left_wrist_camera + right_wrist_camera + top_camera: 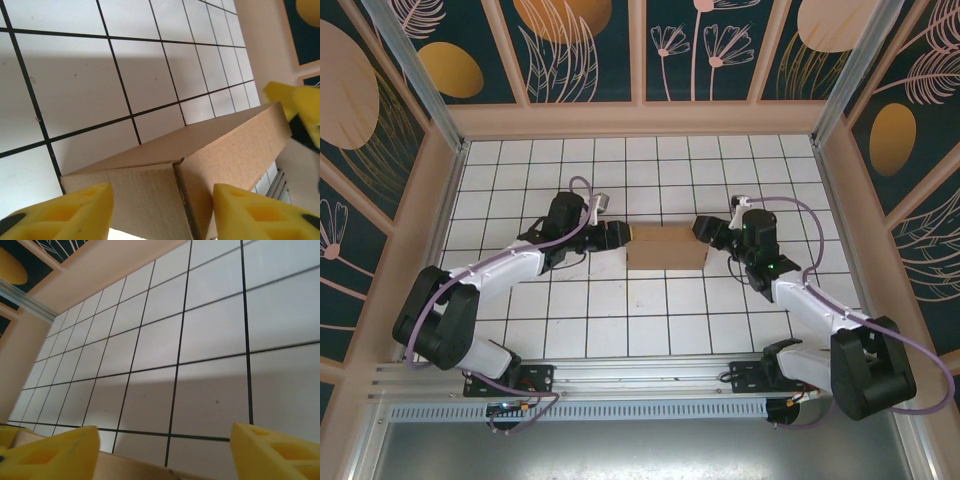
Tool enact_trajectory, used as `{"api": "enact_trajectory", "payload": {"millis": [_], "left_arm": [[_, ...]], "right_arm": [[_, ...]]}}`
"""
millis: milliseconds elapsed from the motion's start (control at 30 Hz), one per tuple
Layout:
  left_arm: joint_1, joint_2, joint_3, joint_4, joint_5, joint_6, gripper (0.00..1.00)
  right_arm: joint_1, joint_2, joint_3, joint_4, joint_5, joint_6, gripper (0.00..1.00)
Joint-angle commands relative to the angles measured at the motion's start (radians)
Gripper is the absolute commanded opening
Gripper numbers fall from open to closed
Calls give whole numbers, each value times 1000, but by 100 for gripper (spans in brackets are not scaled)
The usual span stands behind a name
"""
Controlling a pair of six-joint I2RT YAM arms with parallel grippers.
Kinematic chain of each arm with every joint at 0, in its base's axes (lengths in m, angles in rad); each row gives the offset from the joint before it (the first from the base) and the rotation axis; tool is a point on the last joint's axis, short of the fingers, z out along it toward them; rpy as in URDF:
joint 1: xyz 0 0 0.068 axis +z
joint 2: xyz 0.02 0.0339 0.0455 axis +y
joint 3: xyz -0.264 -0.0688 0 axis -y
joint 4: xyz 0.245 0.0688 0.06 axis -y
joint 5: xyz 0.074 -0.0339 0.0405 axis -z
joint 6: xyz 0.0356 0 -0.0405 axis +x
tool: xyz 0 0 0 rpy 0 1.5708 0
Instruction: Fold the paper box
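Cardboard is counted once: one paper box [667, 247], plain brown and formed into a low rectangular block, is laid near the middle of the white tiled bench [620, 320], its long side running left to right. Two arms are counted, one at each side. The left tool [620, 236] is held at the box's left end and the right tool [705, 230] at its right end, so both short ends are hemmed in.

In the left wrist view two yellow fingers [75, 210] are spread apart, with the box's end face and corner seen between and beyond them; this tool is released, and nothing is clamped. In the right wrist view two yellow fingers [55, 450] are spread as well, with tiles seen between them and a strip of cardboard at the bottom edge; this tool is released too. Whether either tool touches the box cannot be told.

Two lilac cables [790, 205] are counted, one looped along each arm. The bench is enclosed by leaf-patterned walls [580, 40], and a metal rail [620, 380] is run along its near edge.
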Motion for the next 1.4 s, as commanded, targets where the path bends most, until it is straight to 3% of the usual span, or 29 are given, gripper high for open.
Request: {"api": "enact_trajectory", "payload": {"millis": [0,200,433,500,700,833,1000,1367], "left_arm": [[-3,41,72,-146,-41,39,60],[0,46,180,-199,-63,98,73],[35,0,203,-162,-146,146,92],[68,-10,197,-153,-161,142,98],[179,-40,143,-148,-211,121,99],[283,-32,66,-152,-166,81,99],[321,-46,10,-139,-158,87,99],[325,-14,6,-120,-147,108,99]], "right_arm": [[-11,-24,85,-70,23,-121,77],[-23,-28,170,-142,-25,-316,84],[-16,44,324,-314,-256,-684,87],[13,84,375,-372,-302,-795,88],[157,318,621,-676,-311,-1093,91],[200,482,776,-793,-282,-1170,91],[230,633,946,-1009,-344,-1266,90],[232,655,976,-1023,-346,-1268,90]]}}
